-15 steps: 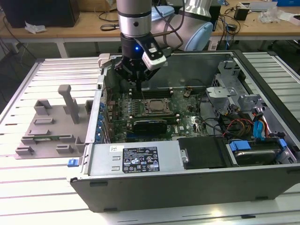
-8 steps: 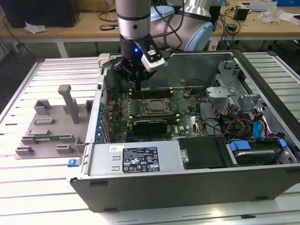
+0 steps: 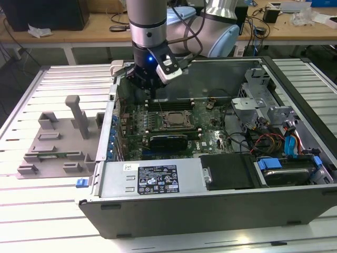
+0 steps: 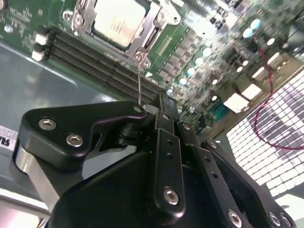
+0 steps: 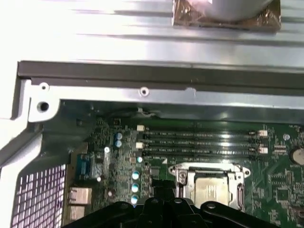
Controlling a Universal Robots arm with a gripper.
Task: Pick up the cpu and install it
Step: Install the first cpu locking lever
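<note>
Hard bits first: in the exterior view the end effector tips blur into the dark board, and the socket is just a dark square, so you can't tell its contents there. In both wrist views the end effector's black body hides the near part of the board. In the first wrist view it also cuts off the socket's near edge.

Pose: the arm drops approx. vertical into the open case. The end effector is over the RAM slots, near the socket but apart from it. In the second wrist view its fingers look pinched to a narrow tip w/ nothing between.

The cpu lies in the socket, silver top up, metal frame round it, just beside the slots. A grey tray sits on the worktop, at the exterior view's left of the case.
</note>
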